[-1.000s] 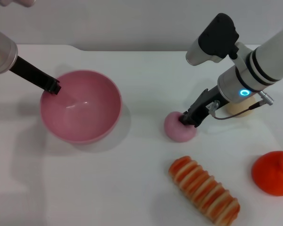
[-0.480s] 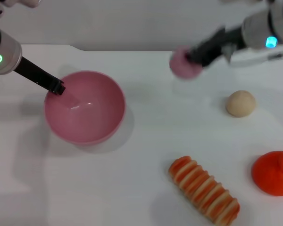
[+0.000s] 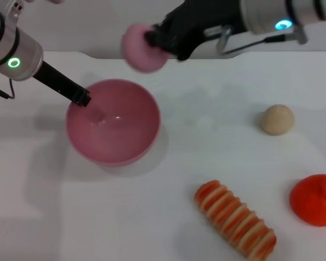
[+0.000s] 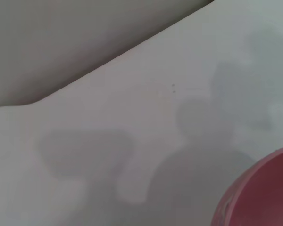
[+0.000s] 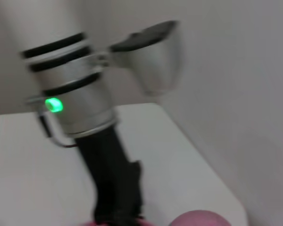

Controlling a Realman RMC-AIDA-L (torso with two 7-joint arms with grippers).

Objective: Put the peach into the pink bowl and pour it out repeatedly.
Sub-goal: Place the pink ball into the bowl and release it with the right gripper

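The pink bowl (image 3: 125, 136) is held upright just above the white table, left of centre in the head view. My left gripper (image 3: 82, 99) is shut on its far left rim. My right gripper (image 3: 154, 39) is shut on the pale pink peach (image 3: 143, 48) and holds it in the air above the bowl's far rim. The bowl's rim (image 4: 262, 188) shows in a corner of the left wrist view. The right wrist view shows the left arm's gripper (image 5: 117, 207) and an edge of the peach (image 5: 203, 219).
A beige ball (image 3: 277, 119) lies at the right. An orange-red fruit (image 3: 315, 199) sits at the front right edge. A striped orange and cream roll (image 3: 234, 218) lies at the front. The table's back edge (image 3: 217, 56) runs behind the bowl.
My right gripper lifted the peach off the table and carried it left to above the bowl. My left gripper shifted the bowl a little to the right.
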